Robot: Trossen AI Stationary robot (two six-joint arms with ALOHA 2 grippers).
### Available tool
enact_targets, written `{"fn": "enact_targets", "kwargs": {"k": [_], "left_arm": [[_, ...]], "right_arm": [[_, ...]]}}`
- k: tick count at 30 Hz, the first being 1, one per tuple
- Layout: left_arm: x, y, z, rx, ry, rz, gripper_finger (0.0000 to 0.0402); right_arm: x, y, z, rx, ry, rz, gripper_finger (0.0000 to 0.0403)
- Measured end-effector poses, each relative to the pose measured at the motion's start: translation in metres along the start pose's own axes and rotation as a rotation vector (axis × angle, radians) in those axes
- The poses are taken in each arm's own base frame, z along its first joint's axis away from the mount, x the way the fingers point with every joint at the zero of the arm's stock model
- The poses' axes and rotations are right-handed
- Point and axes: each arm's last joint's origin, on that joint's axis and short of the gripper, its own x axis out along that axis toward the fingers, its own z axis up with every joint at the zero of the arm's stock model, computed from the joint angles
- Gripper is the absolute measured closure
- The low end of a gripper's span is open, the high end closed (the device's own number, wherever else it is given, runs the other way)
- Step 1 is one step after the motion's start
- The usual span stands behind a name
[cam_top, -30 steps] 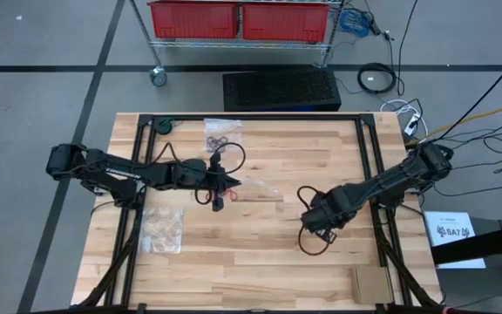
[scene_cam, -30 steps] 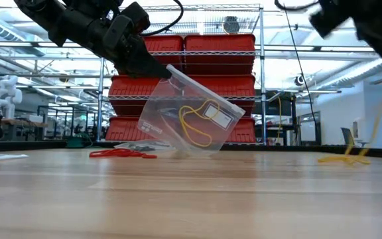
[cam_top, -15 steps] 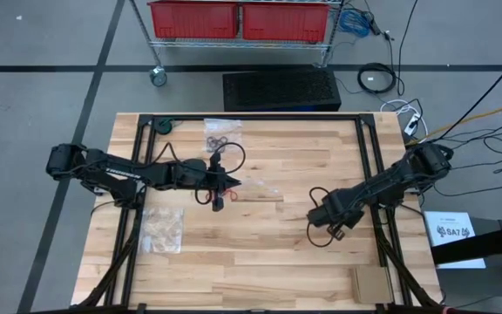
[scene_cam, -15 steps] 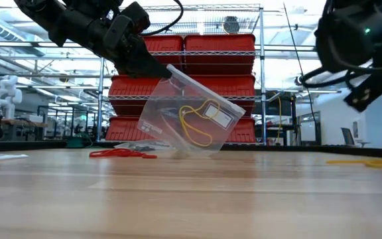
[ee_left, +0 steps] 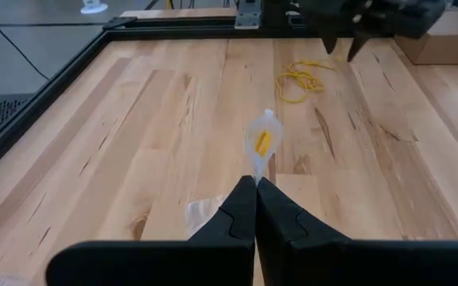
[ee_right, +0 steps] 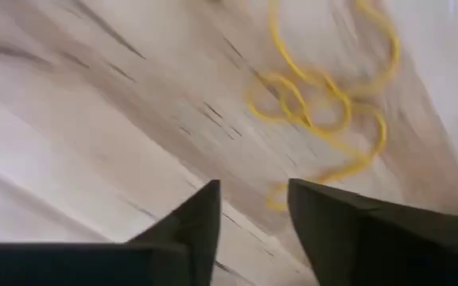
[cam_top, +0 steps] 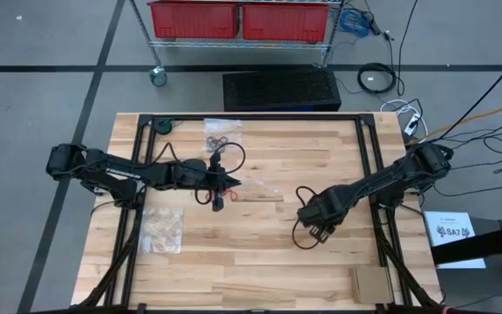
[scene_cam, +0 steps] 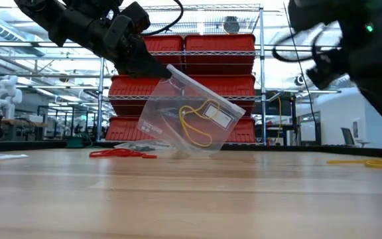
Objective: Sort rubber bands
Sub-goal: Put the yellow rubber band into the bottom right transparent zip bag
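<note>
high view: left claw (cam_top: 231, 183) clenching on clear bag near tabletop (cam_top: 260, 262) centre; right claw (cam_top: 314, 228) hovering toward right edge.
low view: bag (scene_cam: 188, 119) hanging tilted, yellow rubber band (scene_cam: 194, 127) inside; red bands (scene_cam: 121, 153) lying on tabletop.
right wrist view: fingers (ee_right: 201, 218) standing apart, released, above loose yellow bands (ee_right: 324, 107).

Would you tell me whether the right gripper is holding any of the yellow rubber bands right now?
No, the right gripper is open above the wooden table, and the yellow rubber bands lie loose ahead of it.
</note>
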Motion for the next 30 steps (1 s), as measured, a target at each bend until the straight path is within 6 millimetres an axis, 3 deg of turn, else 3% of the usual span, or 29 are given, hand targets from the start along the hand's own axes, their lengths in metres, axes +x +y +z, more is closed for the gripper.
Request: {"fn": "enact_targets", "kwargs": {"k": [4,9,19,25,30], "left_arm": [[0.0,0.0,0.0,0.0,0.0,0.0,0.04],[0.0,0.0,0.0,0.001,0.003,0.0,0.04],[0.0,0.0,-0.001,0.001,0.007,-0.001,0.04],[0.0,0.0,-0.001,0.001,0.007,-0.001,0.04],[0.0,0.0,-0.001,0.001,0.007,0.0,0.04]], "right_arm": [[-0.009,0.004,0.007,-0.105,-0.111,-0.008,0.0213],[0.002,-0.005,0.02,-0.167,-0.179,-0.034,0.0211],[0.039,-0.026,0.039,-0.134,-0.239,0.02,0.0285],[0.042,-0.025,0.04,-0.149,-0.249,0.061,0.0321],[0.042,-0.025,0.04,-0.152,-0.253,0.057,0.0382]]}}
